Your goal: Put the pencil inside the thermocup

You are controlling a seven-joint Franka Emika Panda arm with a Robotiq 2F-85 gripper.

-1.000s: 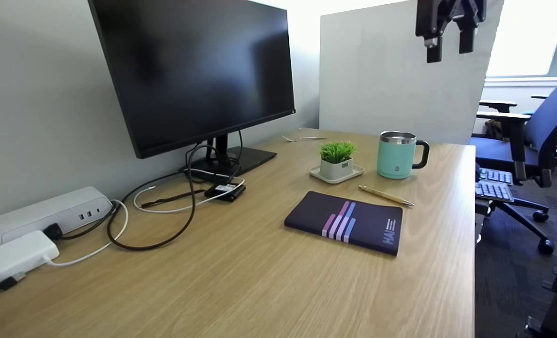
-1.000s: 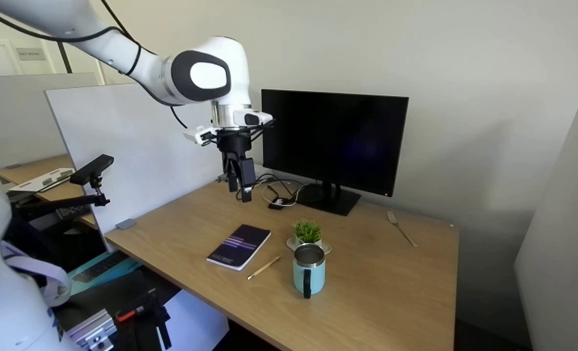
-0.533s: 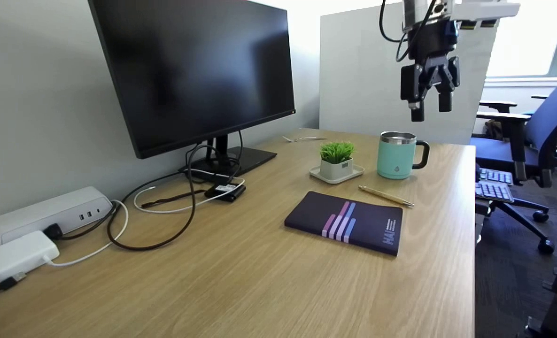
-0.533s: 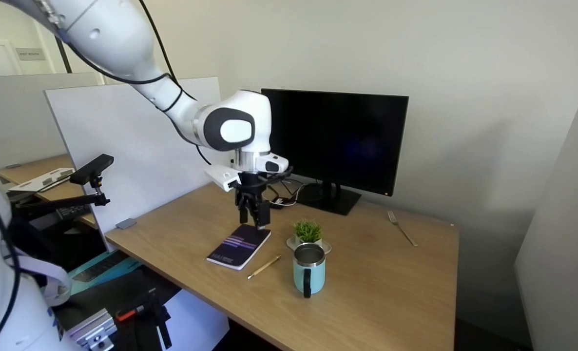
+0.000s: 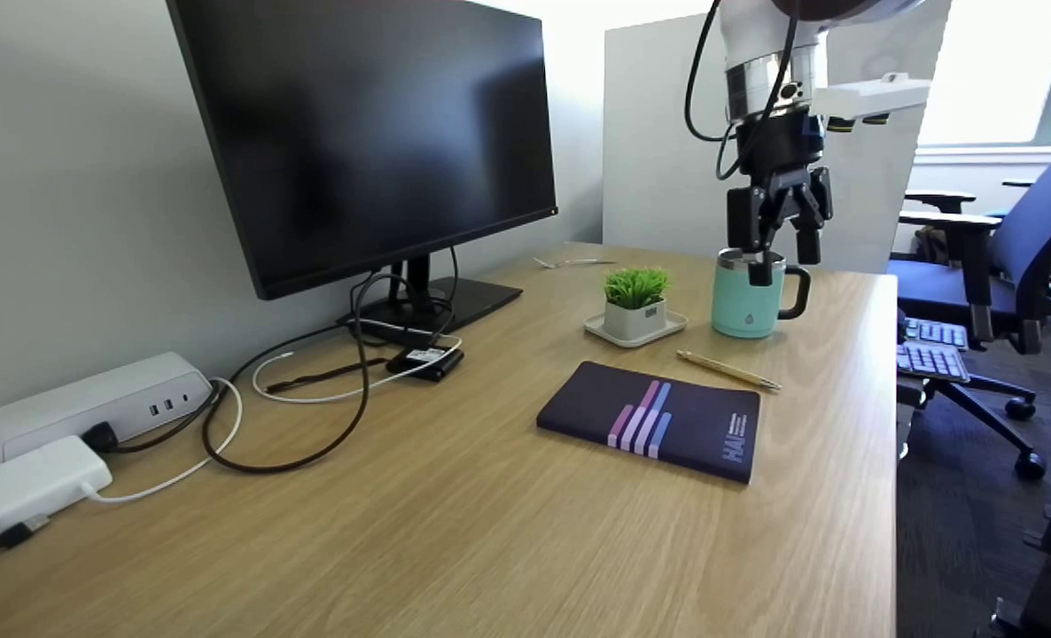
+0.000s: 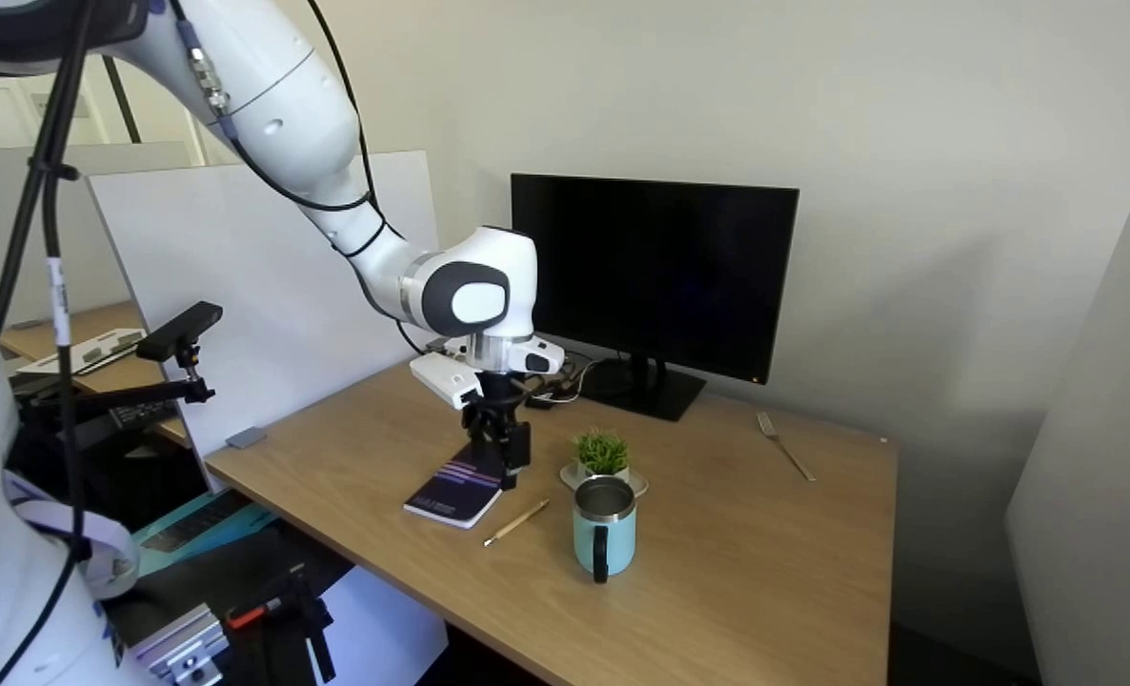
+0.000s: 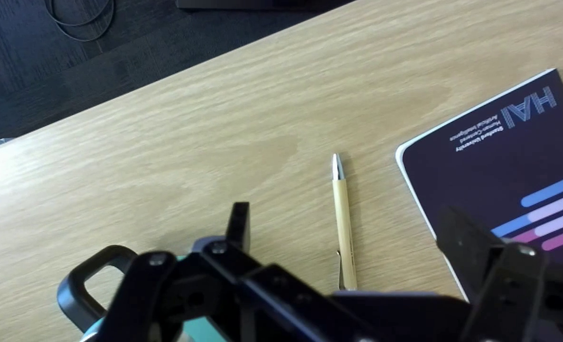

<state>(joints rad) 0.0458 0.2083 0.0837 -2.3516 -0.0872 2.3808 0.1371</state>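
Plain pale wall [image 6: 956, 86] rises behind the dark monitor [image 6: 655, 276] in an exterior view, and below it a desk [image 7: 167, 166] spreads fine, straight woodgrain, slick enough to glare at the left edge of the wrist view. Right of centre in that same view the pencil [image 7: 343, 223] lies flat on the wood, near the notebook [image 7: 495, 156] but apart from it. Above hangs the gripper [image 5: 784, 257], its fingers [image 7: 239, 223] spread wide, with nothing held. Lining up to pick up something this slim seems to be the step in hand, and poor alignment is the likeliest fault: the finger at the right of the wrist view overlaps the notebook, so a straight drop might press on the cover before reaching the desk, while the gripper's other side hides much of the thermocup [image 5: 743, 306] at lower left and could nudge it on a sideways drift. So smooth a barrel may also roll or swivel if pinched off its middle, and later, carried level, it would probably catch on the rim rather than drop in. That barrel is pale tan, with a silvery cone tip and thin clip, more pen than pencil; the thermocup is an upright, squat mint cylinder with a bright metal rim and black looped handle; the notebook's dark cover has a rounded corner and coloured stripes.
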